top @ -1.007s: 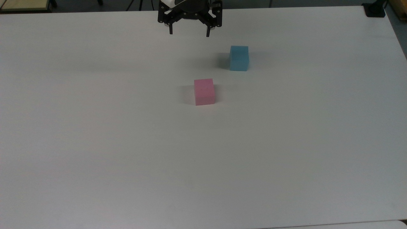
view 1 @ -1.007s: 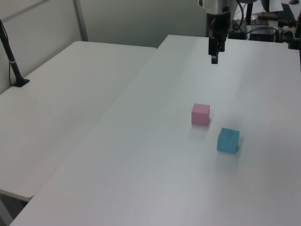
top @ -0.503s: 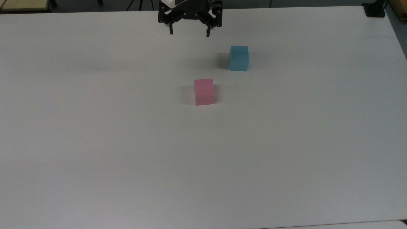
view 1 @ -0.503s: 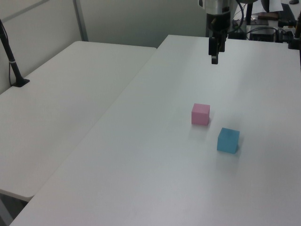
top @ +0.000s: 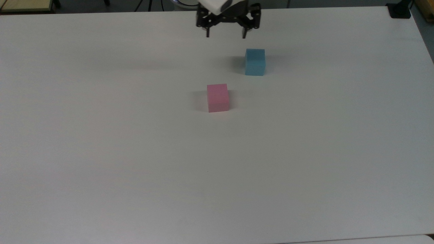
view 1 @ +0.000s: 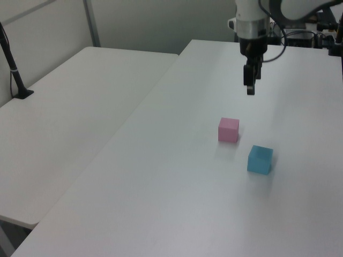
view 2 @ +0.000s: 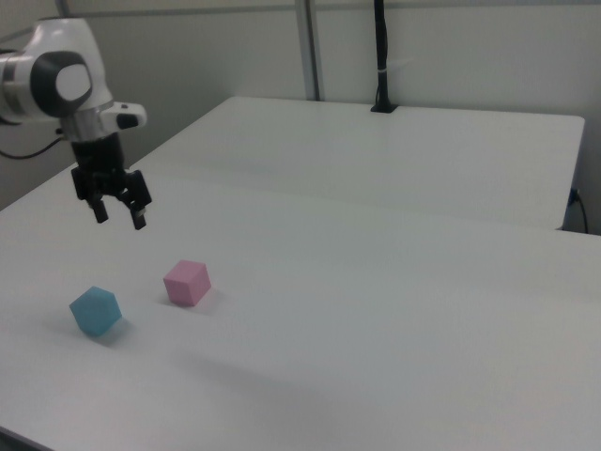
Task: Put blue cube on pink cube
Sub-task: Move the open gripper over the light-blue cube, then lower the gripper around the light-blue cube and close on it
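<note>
The blue cube (top: 255,62) (view 1: 260,159) (view 2: 95,311) rests on the white table (top: 135,152). The pink cube (top: 218,98) (view 1: 228,130) (view 2: 187,282) sits apart from it, nearer the middle of the table. My gripper (top: 225,35) (view 1: 250,88) (view 2: 118,216) hangs open in the air with nothing between its fingers. In the top view it is above and to the left of the blue cube, near the table's far edge. In the right view it hovers well above both cubes.
A second white table (view 1: 69,107) (view 2: 394,150) adjoins this one. A black post (view 1: 13,69) (view 2: 381,56) stands on it. A black mount (top: 399,10) sits at the top view's upper right corner.
The gripper has moved toward the top view's right, closer to the blue cube, and has come lower in the left view. Both cubes are where they were.
</note>
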`<control>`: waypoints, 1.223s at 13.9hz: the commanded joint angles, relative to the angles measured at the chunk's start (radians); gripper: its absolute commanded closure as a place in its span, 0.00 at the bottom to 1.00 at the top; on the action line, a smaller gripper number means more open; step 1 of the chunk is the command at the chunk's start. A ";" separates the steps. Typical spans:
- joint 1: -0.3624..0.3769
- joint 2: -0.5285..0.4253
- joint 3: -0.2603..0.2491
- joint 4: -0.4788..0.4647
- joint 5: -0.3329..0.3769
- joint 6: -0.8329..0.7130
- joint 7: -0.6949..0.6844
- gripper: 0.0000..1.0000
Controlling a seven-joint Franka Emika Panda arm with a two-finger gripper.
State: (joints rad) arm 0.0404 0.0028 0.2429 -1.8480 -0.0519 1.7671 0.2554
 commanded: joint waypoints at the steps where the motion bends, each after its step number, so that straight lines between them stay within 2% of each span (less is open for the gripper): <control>1: 0.047 -0.083 0.035 -0.186 0.018 0.144 0.086 0.00; 2: 0.070 -0.083 0.045 -0.224 0.018 0.188 0.116 0.00; 6: 0.081 -0.076 0.110 -0.299 0.018 0.279 0.159 0.00; 8: 0.104 -0.063 0.113 -0.316 0.027 0.299 0.168 0.00; 12: 0.108 0.042 0.127 -0.313 0.030 0.390 0.223 0.00; 17: 0.105 0.083 0.125 -0.315 0.018 0.406 0.222 0.00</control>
State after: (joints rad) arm 0.1396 0.0791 0.3704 -2.1556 -0.0339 2.1461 0.4582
